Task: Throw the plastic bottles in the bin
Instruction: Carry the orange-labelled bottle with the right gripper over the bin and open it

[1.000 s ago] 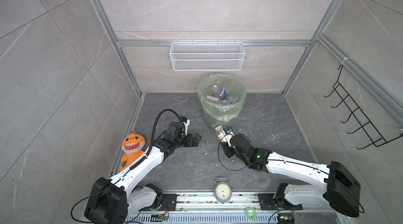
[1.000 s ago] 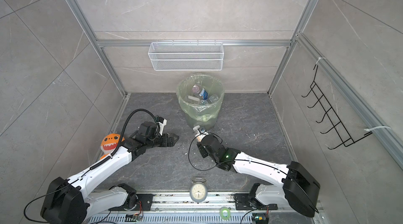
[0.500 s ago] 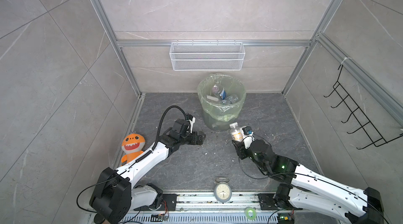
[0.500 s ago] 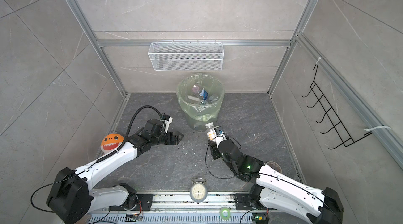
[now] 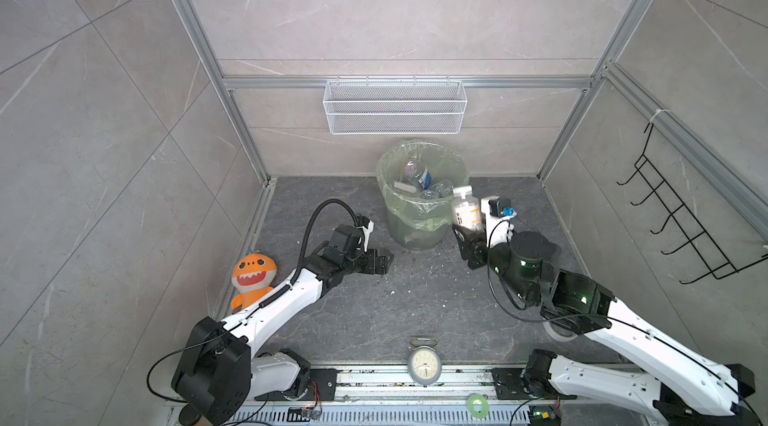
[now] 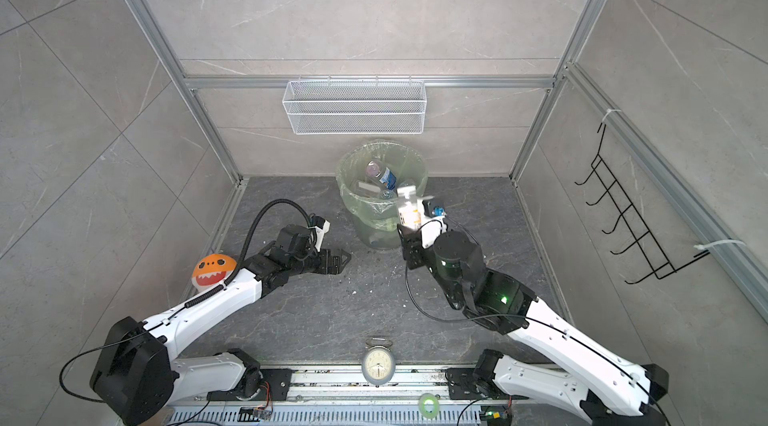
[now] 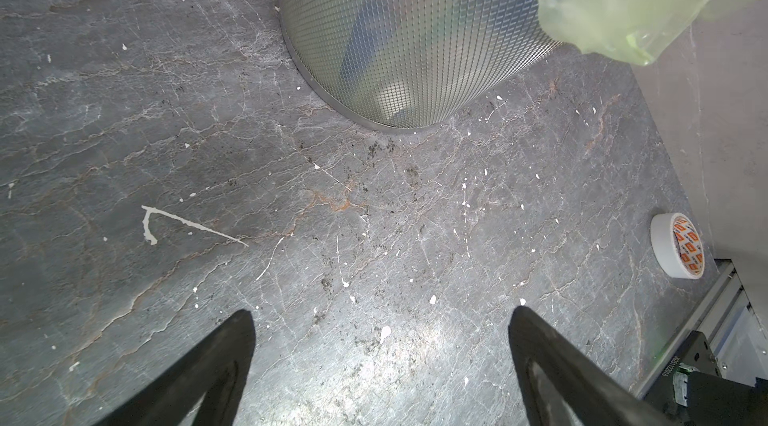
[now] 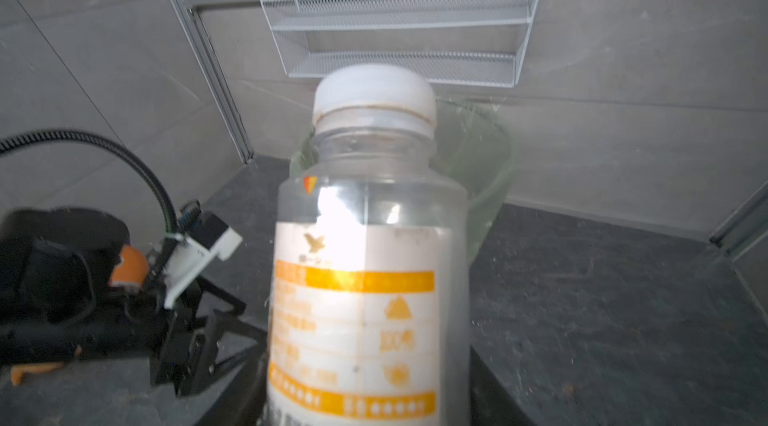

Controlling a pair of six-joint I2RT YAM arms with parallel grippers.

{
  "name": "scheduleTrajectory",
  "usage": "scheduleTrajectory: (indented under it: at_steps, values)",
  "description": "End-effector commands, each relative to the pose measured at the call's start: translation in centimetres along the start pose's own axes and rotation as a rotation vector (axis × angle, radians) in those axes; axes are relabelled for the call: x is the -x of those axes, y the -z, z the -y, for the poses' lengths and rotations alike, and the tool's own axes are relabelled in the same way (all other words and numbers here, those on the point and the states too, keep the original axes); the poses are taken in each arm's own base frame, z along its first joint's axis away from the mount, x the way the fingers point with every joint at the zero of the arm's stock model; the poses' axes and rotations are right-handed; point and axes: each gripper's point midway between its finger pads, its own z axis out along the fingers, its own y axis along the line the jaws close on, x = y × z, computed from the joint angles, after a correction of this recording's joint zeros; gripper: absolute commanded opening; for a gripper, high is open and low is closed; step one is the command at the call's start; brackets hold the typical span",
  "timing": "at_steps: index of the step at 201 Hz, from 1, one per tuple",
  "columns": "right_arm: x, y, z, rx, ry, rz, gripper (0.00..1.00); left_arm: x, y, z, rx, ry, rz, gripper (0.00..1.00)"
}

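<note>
Evidently the task was close to its end; several plastic bottles (image 5: 419, 183) lay inside the bin (image 5: 409, 233), one of them blue-labelled. The right gripper (image 5: 469, 233) was clamped on the lower part of the held bottle (image 8: 365, 278), a clear one with a white cap and an orange-and-white label; it stood upright at about rim height, just beside the bin on the robot's right, and by judgement not yet over the opening. The left gripper (image 7: 382, 341) was empty, its jaws spread wide, low over the floor near the bin's base. No other bottle showed on the floor in either top view; only the plush shark (image 5: 252, 274), the alarm clock (image 5: 424, 366) and a tape roll (image 7: 679, 245) were there. Remaining work, by judgement: carry the held bottle over the rim; release it.
</note>
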Motion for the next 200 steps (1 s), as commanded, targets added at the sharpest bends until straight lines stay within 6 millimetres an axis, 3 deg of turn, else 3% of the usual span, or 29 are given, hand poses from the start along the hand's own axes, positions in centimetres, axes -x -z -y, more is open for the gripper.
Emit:
scheduleTrajectory:
  at_steps: [1, 20, 31, 32, 44, 58, 76, 114, 155, 200]
  values:
    - [3.1, -2.8, -0.7, -0.071, 0.089, 0.003, 0.41, 1.5, 0.6, 0.8, -0.018, -0.042, 0.058, 0.97]
    - [6.4, -7.9, -0.3, -0.102, 0.082, 0.011, 0.44, 1.3, 0.7, 0.8, -0.023, -0.032, 0.063, 0.97]
    - [7.4, -11.5, 1.5, -0.152, 0.046, -0.011, 0.64, 1.2, 0.7, 0.8, -0.029, -0.025, 0.064, 0.97]
    - [7.7, -11.7, 1.7, -0.157, 0.043, -0.007, 0.70, 1.2, 0.7, 0.9, -0.029, -0.025, 0.065, 0.97]
    - [8.1, -15.1, 3.6, -0.228, 0.050, -0.037, 0.97, 1.2, 0.9, 0.9, -0.032, -0.020, 0.067, 0.97]
    - [8.9, -16.6, 5.0, -0.275, 0.022, -0.060, 0.99, 1.0, 1.2, 0.9, -0.033, -0.013, 0.072, 0.97]
    - [10.2, -16.5, 5.0, -0.275, 0.018, -0.020, 0.99, 0.8, 1.7, 0.8, -0.030, -0.008, 0.081, 0.97]
    - [11.7, -13.6, 4.7, -0.224, -0.003, 0.041, 0.99, 0.5, 1.6, 0.5, -0.016, -0.005, 0.074, 0.97]
    - [10.2, -12.3, 5.8, -0.245, 0.043, 0.015, 0.99, 1.5, 1.2, 0.7, -0.014, -0.014, 0.077, 0.97]
    - [7.6, -11.6, 8.5, -0.292, 0.024, -0.035, 0.99, 3.1, 1.2, 0.9, -0.007, -0.017, 0.102, 0.97]
